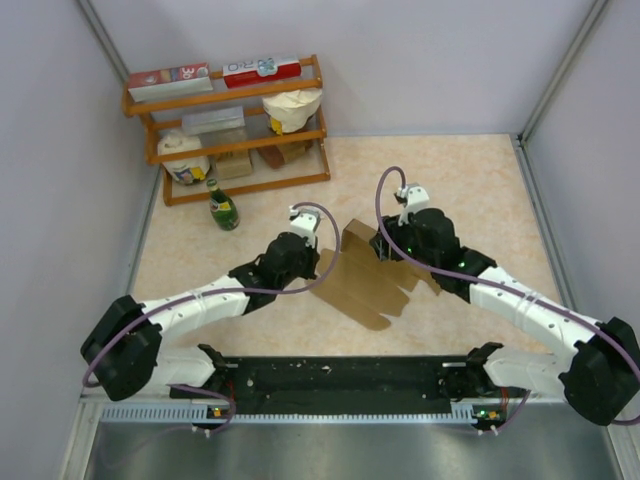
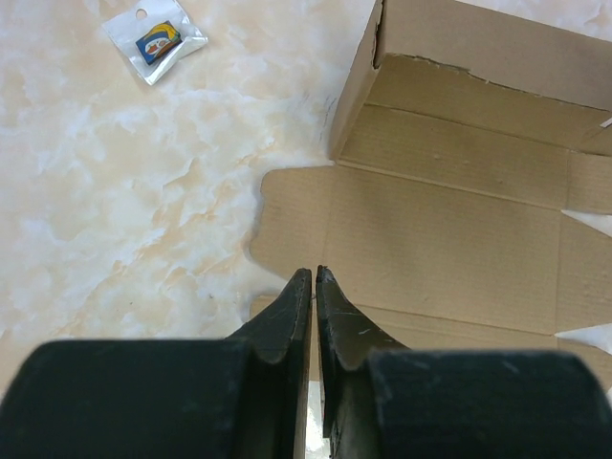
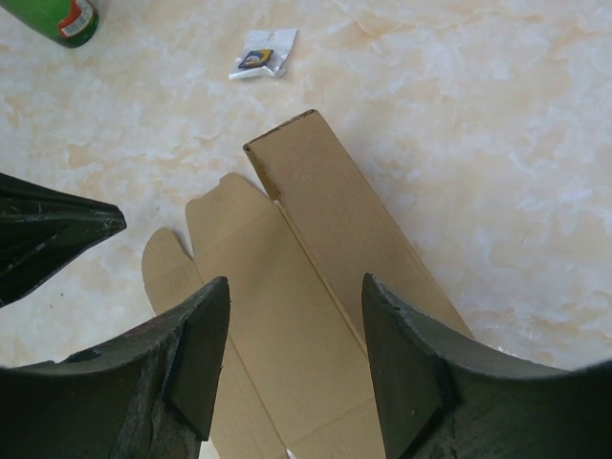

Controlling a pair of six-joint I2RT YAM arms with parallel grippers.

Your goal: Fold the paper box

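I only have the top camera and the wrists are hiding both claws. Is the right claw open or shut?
Observer: Open. The right claw has its jaws spread wide above the paper box and is clamping nothing.
Operator: And the left one?
Observer: The left claw is almost shut. Its tips are over the edge of the box's flat panel, with nothing visibly between them.
Operator: Anything loose that I can't see?
Observer: A small clear packet lies on the table, apart from the box.
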